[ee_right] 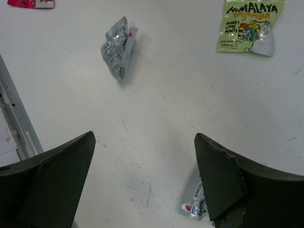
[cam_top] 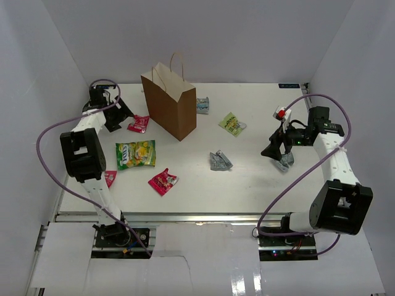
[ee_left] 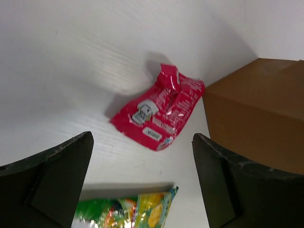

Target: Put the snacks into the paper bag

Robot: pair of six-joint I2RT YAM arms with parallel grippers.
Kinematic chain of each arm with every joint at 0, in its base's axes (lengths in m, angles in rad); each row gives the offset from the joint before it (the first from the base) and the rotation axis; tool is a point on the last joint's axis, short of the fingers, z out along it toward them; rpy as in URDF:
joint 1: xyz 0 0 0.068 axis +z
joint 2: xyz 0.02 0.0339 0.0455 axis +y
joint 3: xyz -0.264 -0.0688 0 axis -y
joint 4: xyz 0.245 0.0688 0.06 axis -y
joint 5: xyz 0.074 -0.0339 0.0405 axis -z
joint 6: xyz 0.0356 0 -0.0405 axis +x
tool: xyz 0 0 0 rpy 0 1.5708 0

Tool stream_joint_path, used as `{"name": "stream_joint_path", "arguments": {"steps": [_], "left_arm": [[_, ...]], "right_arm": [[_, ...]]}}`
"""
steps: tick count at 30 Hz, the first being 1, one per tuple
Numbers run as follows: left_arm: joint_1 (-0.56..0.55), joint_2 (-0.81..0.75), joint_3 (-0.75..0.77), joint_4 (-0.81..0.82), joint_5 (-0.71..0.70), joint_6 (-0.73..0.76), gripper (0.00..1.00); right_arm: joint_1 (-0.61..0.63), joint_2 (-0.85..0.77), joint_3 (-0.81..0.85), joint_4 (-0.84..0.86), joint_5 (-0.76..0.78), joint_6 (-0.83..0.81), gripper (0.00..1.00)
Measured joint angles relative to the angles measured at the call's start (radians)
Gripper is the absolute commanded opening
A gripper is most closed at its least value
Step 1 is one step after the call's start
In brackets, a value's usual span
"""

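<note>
Barely started, I'd judge: snacks [cam_top: 136,153] lie loose on the table [cam_top: 247,185] around the upright paper bag [cam_top: 170,102]; left tool [ee_left: 142,142] gapes empty near a red packet [ee_left: 159,114]; right tool [ee_right: 142,137] gapes empty beside a grey packet [ee_right: 194,208].

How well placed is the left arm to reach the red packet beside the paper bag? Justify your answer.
Probably yes: the left gripper hangs open just short of the red packet, with only bare table between; the paper bag stands off to the side.

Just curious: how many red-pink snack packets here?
3 red-pink plastic packets: one by the brown paper bag, one near front, one partly under the left arm.
</note>
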Motion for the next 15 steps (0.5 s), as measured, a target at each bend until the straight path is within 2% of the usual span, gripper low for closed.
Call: {"name": "stream_joint_path", "arguments": {"steps": [6, 15], "left_arm": [[-0.008, 0.183, 0.168, -0.016, 0.017, 0.056, 0.89], [-0.063, 0.219, 0.187, -0.019, 0.013, 0.172, 0.77]], "right_arm": [[0.000, 0.025, 0.000, -0.006, -0.002, -0.003, 0.91], [0.000, 0.050, 0.001, -0.006, -0.008, -0.002, 0.92]]}}
